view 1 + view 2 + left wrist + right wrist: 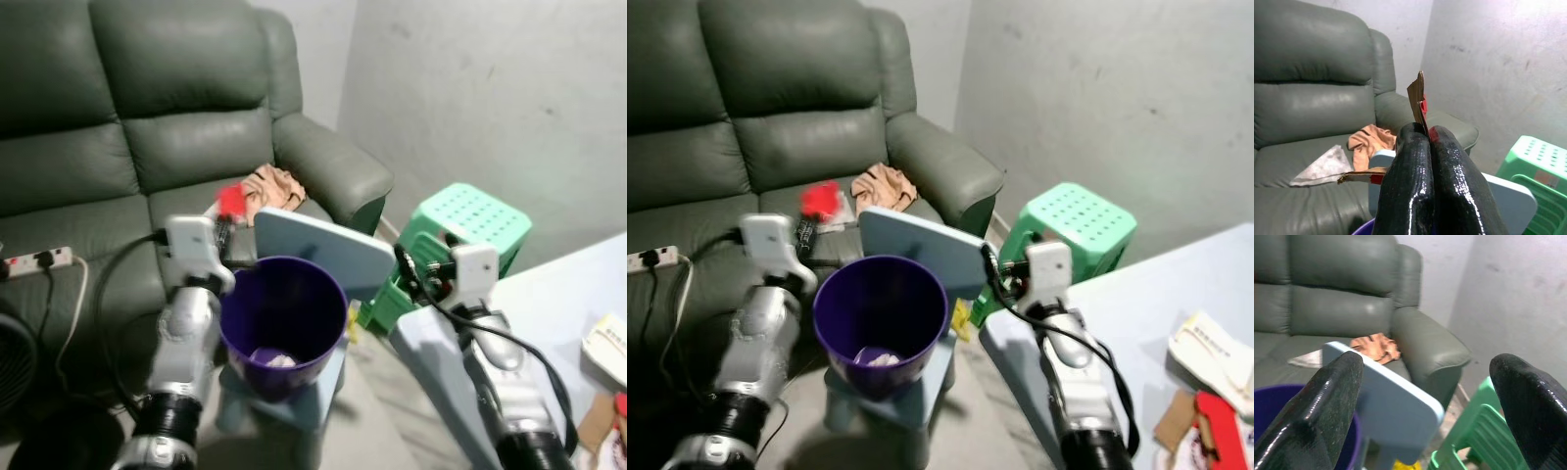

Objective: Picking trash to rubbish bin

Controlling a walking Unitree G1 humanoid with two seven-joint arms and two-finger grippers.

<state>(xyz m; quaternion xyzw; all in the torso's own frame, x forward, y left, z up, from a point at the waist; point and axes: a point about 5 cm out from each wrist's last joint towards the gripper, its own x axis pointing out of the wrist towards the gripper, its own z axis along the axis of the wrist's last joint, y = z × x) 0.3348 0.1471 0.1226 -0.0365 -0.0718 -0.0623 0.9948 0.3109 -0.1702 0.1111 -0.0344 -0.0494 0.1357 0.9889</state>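
We've got the trash (1418, 100), a light, stiff red-and-brown cardboard scrap best held by its edge, pinched in the closed left gripper (1429, 134) just beside the purple bin's (284, 323) rim, right gripper (1425, 396) spread empty nearby.

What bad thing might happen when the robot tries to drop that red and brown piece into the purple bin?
1. The left gripper, shut on a flat cardboard scrap, sits at the far rim of the purple bin rather than over its middle, so the scrap might fall outside.
2. The scrap is thin and might flutter off toward the sofa.
3. The bin stands on a small blue stool; a bump from the arm might tip it.
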